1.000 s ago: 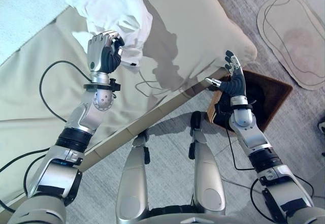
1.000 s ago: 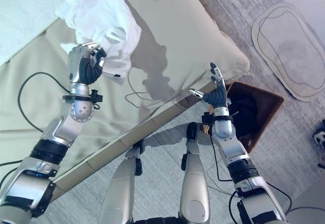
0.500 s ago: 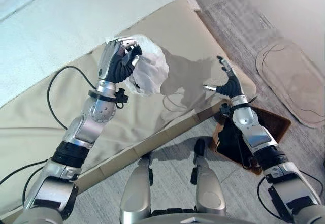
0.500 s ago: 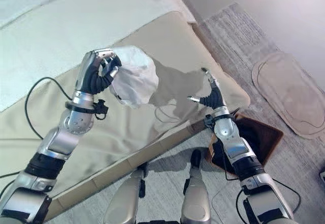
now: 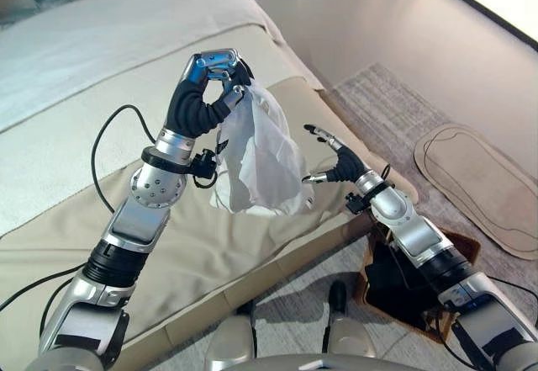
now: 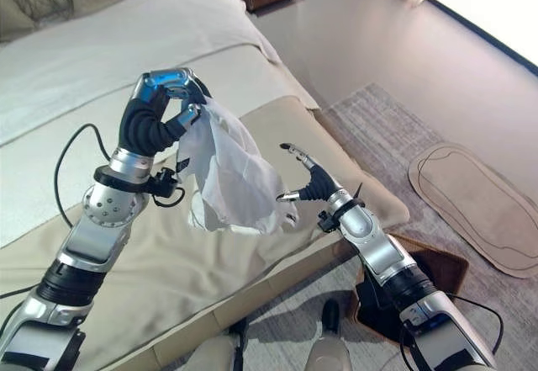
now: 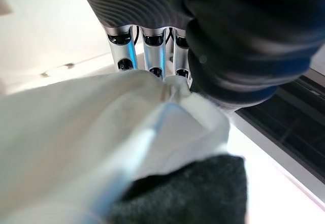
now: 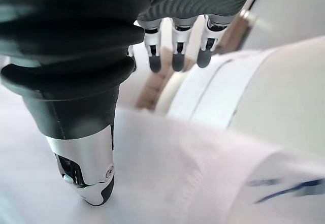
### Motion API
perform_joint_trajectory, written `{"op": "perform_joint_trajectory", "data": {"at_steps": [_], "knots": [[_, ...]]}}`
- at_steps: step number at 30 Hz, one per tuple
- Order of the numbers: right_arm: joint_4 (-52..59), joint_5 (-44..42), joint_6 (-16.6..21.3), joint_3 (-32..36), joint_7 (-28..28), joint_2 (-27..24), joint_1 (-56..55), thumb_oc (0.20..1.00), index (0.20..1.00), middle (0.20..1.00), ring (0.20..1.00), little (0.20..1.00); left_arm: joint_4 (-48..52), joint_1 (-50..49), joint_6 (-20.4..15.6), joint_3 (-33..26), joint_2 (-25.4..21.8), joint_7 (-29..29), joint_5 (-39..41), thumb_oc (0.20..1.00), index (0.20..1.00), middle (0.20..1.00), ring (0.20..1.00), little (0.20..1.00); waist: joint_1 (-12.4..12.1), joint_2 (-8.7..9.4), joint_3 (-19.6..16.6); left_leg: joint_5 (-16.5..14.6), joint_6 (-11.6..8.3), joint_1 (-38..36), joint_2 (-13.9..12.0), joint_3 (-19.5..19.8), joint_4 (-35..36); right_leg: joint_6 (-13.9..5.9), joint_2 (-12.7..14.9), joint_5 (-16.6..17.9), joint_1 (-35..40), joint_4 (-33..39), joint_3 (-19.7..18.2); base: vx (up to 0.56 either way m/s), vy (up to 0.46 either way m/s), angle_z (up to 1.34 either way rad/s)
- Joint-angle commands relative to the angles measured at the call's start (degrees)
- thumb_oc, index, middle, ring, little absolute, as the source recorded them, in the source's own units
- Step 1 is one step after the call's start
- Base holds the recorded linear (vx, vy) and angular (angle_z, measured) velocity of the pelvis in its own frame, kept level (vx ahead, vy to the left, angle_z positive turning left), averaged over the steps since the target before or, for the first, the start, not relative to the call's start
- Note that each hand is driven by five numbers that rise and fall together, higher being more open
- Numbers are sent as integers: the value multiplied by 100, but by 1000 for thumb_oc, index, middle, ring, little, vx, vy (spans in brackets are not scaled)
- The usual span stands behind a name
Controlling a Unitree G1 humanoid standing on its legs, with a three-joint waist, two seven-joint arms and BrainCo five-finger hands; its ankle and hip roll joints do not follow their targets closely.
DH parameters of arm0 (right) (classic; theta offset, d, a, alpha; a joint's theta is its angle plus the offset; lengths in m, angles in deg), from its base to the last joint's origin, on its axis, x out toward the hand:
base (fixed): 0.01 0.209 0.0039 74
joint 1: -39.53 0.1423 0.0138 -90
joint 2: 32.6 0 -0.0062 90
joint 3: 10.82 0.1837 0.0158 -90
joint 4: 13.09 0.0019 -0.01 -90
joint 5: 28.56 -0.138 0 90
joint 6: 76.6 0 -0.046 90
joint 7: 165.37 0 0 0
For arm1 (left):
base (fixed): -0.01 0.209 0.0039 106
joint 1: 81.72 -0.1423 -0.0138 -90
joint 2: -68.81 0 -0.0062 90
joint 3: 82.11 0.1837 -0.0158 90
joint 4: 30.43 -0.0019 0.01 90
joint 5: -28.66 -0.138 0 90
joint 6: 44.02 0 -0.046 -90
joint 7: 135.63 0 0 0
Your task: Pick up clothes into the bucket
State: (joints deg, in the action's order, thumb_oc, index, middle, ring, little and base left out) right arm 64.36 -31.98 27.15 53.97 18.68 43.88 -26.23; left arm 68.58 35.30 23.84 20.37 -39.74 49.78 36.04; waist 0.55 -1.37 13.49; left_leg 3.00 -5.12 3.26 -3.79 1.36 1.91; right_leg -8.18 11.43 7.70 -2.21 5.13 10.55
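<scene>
A: Starting nearest the robot. What is sitting on the floor?

B: The bucket (image 5: 458,241), a dark brown square-sided bin, is standing on the grey carpet (image 5: 382,93) just beside the bed's corner. A dark item is lying inside it; I cannot tell what it is.

A: And the right hand?

B: The right hand (image 6: 307,183) is hovering above the bed edge, over the bucket's side of the mattress. Its fingers are spreading straight and relaxed, thumb apart, gripping nothing. The thumb tip is sitting just beside the lower hem of the cloth; whether it is touching, I cannot tell.

A: The garment?

B: The white garment (image 5: 261,156) is hanging in the air over the beige bedspread (image 5: 76,219), bunched at the top, draping downward.

A: Held how?

B: The left hand (image 5: 210,81) is raised, fingers and thumb curling round the top of the cloth, pinching it. The left wrist view is confirming fabric gathered at the fingertips (image 7: 155,71).

A: Farther out?

B: An oval beige mat (image 5: 479,186) is lying on the carpet, well apart from the bucket.
</scene>
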Motion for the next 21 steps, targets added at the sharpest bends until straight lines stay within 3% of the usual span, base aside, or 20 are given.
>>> {"op": "perform_joint_trajectory", "data": {"at_steps": [1,10,15,21], "knots": [[420,-502,231,-203,385,281,-147,1000,1000,1000,1000,1000,215,171,-281,78,152,-40,357,200,200,200,200,200,-112,149,-527,-185,-41,-145,17,-53,-152,-182,193,-302,139,-349,168,78,-32,-1],[30,-611,34,-717,374,1122,-137,1000,1000,1000,1000,1000,420,71,-197,196,436,-134,563,200,200,200,200,200,-136,112,-723,-202,-52,-336,-26,-104,-73,-174,137,-320,335,-214,173,34,-16,-2],[49,-895,-85,-939,492,1337,-137,1000,1000,1000,1000,1000,472,108,-145,292,529,-112,546,200,200,200,200,200,-123,122,-765,-145,-50,-339,-21,-103,-59,-155,134,-298,353,-209,180,0,0,0],[-170,-914,-153,-1050,249,1632,-26,1000,1000,1000,1000,1000,635,64,-93,362,667,-83,721,200,200,200,200,200,-138,117,-813,-159,-41,-377,-19,-113,-37,-147,135,-289,407,-169,193,0,0,0]]}}
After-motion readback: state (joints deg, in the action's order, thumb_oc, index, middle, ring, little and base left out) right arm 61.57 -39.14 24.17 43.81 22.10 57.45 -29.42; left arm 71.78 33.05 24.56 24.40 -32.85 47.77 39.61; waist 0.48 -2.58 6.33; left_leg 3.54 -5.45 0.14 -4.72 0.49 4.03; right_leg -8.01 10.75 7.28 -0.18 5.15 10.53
